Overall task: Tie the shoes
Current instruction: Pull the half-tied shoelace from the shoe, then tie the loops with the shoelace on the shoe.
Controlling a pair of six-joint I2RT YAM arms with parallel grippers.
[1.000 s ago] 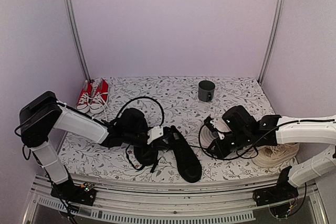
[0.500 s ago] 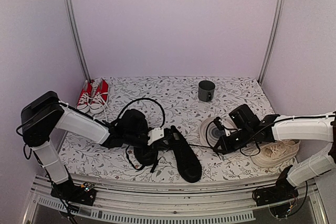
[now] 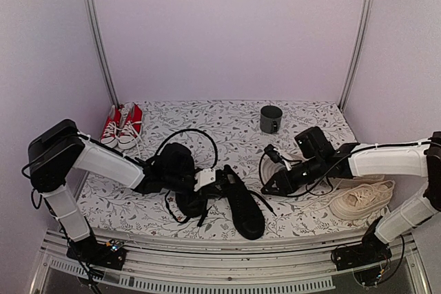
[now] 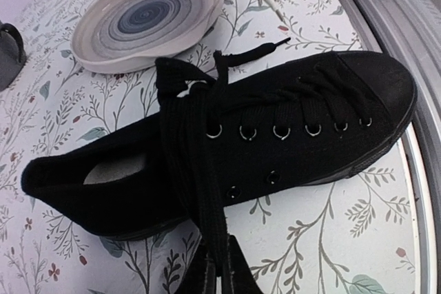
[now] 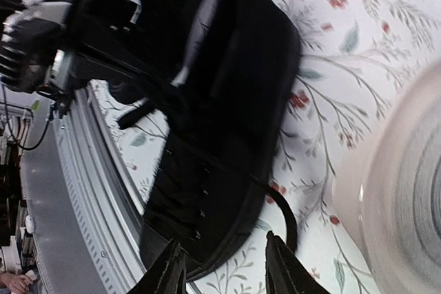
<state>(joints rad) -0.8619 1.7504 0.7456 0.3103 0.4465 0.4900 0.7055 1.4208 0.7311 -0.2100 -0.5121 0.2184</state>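
— Where do the shoes stand, starting from your left?

— My left hand (image 3: 207, 178) is clenched on a flat bundle of black lace (image 4: 200, 170); in my left wrist view the strands run from the top eyelets of the black shoe (image 4: 275, 135) straight down into my pinched fingertips. That shoe lies near the front edge of the surface, about the middle, toe toward the front rail. Its partner (image 3: 186, 201) sits just left of it, half hidden under my wrist, so I cannot tell how its laces lie.

— Any knot yet?

— None that I can see. The laces are crossed through the eyelets, and one loose end (image 4: 258, 49) trails off toward the plate (image 4: 141, 22). No bow, just one loop, held in my left hand.

— And your right side?

— My right hand (image 5: 224, 270) is released, fingers spread with nothing between them, hovering just right of the shoe, beside the plate. A black strand (image 5: 279, 204) curves on the surface right in front of it.

— So how far along?

— Early, I judge. One lace is gripped, the other is free, and both shoes are yet to be tied.
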